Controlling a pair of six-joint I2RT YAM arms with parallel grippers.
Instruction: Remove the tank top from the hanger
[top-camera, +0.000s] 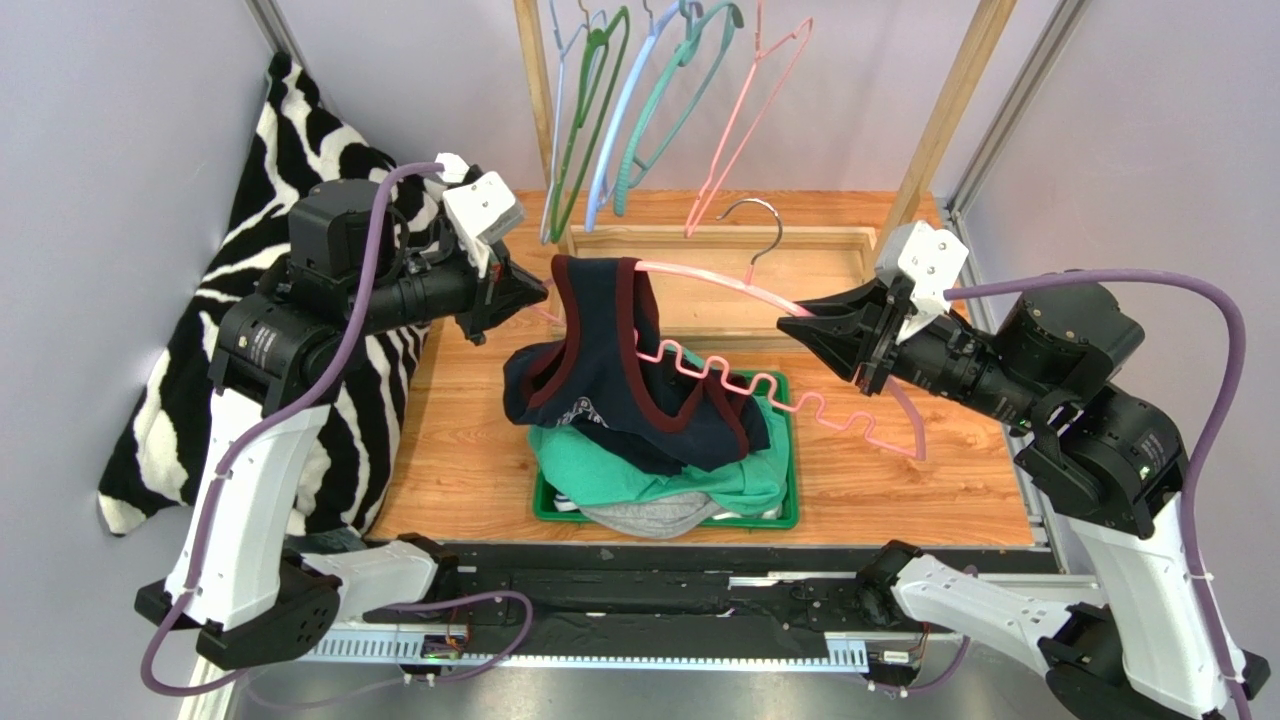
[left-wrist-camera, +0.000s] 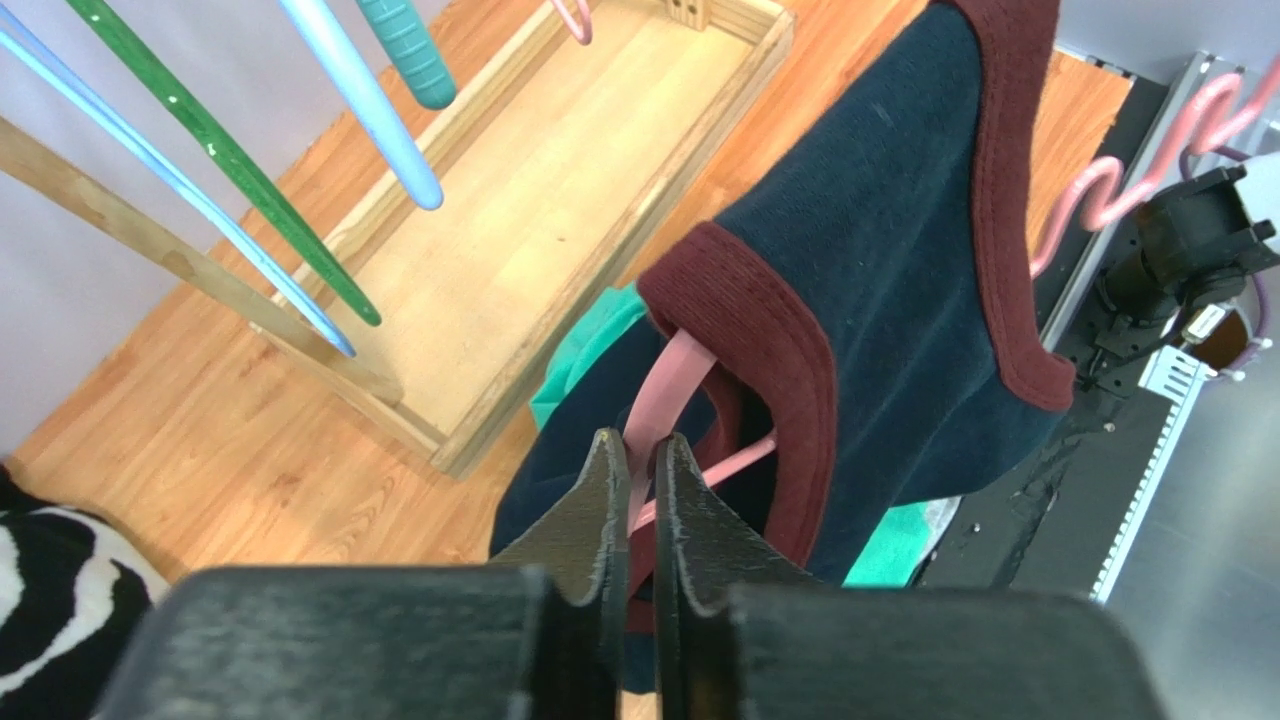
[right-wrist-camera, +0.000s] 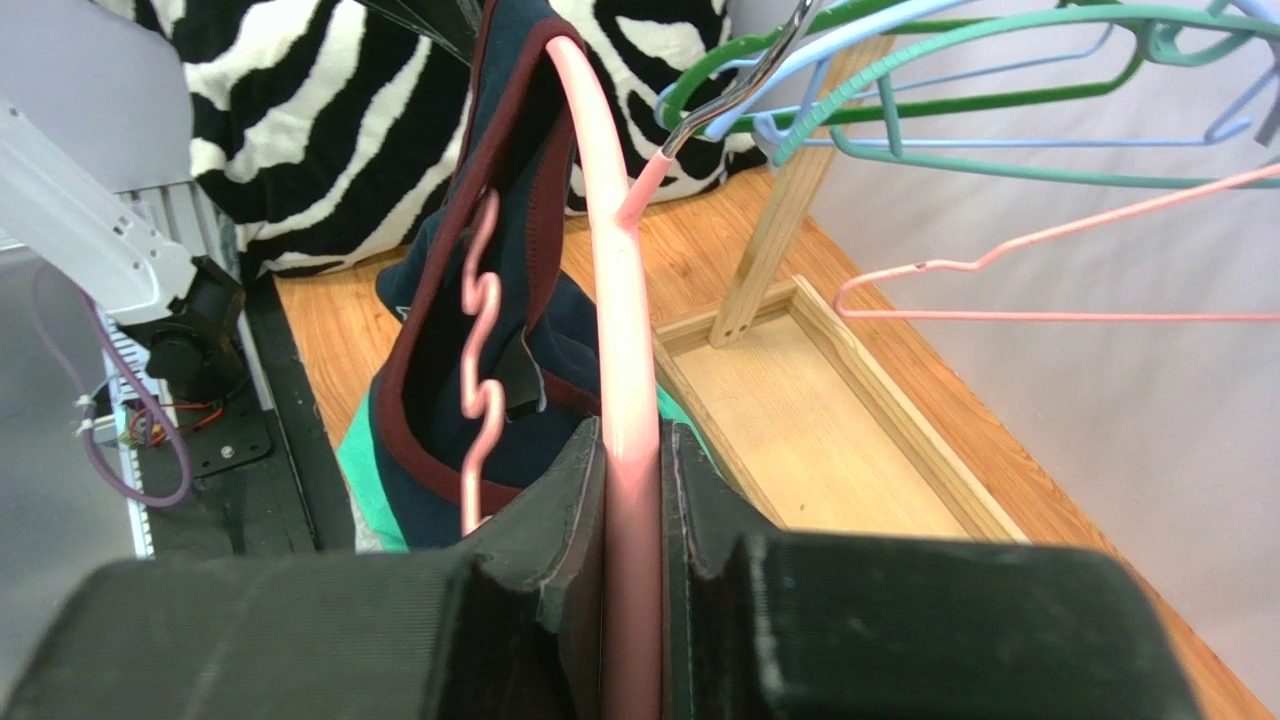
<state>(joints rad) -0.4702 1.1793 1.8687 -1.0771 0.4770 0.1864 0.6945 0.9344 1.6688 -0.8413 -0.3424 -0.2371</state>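
A navy tank top (top-camera: 631, 375) with maroon trim hangs bunched on the left half of a pink hanger (top-camera: 721, 279), which is held in the air over the tray. My left gripper (top-camera: 534, 293) is at the hanger's left end, by the tank top's strap. In the left wrist view its jaws (left-wrist-camera: 636, 450) are shut near the pink hanger arm (left-wrist-camera: 669, 390), just below the maroon strap edge (left-wrist-camera: 751, 315). My right gripper (top-camera: 796, 320) is shut on the hanger's right arm (right-wrist-camera: 601, 225), and the tank top (right-wrist-camera: 436, 360) hangs beyond its fingers.
A green tray (top-camera: 786, 450) under the tank top holds green and grey clothes. Behind it a wooden rack (top-camera: 932, 135) carries several coloured hangers (top-camera: 646, 90) above a wooden base box (top-camera: 812, 255). A zebra-print cloth (top-camera: 286, 195) drapes at the left.
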